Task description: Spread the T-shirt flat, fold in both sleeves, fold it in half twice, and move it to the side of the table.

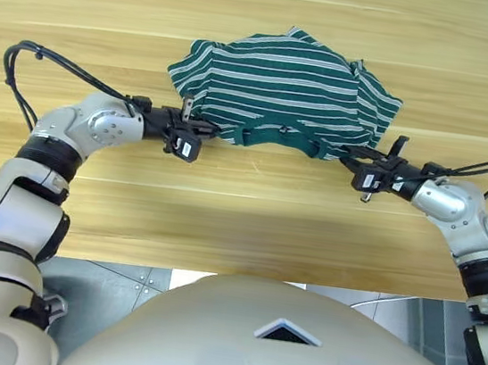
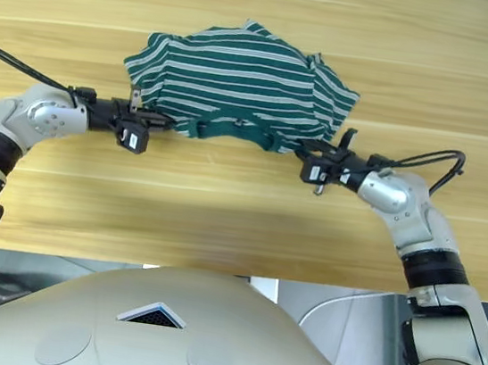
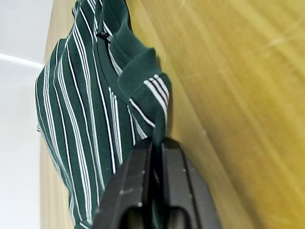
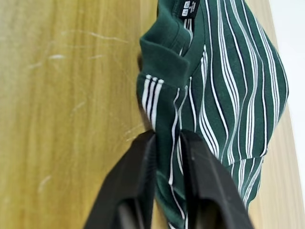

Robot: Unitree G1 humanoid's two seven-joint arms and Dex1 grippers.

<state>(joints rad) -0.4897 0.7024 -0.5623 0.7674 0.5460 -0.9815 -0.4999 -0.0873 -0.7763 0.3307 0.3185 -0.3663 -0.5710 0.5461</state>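
Nearest the camera, low in the head views, a bare strip of the light wooden table [image 1: 222,216] runs across the whole width of the frame. Just above it, left of centre, the left gripper [image 1: 208,128] points toward the middle of the picture. Its two black fingers [image 3: 136,183] are pressed tightly together on a thin fold of fabric at the near left shoulder of the dark green T-shirt with thin white stripes [image 1: 284,80]. Right of centre at about the same height, the right gripper [image 1: 348,158] points inward the opposite way. Its black fingers [image 4: 138,176] are nearly closed and pinch the matching shoulder edge, with striped cloth sandwiched between them. Between the two grippers the plain green ribbed neckband [image 1: 277,139] sags in a shallow curve along the shirt's near edge, and a small dark label [image 4: 187,5] sits inside it. Beyond that edge the T-shirt lies as a rumpled, rounded mound in the upper middle of the frame, not spread flat. Its stripes run side to side and loose folds bunch at the upper right [image 1: 377,96]. More bare wood of the table fills the top of the frame behind it.
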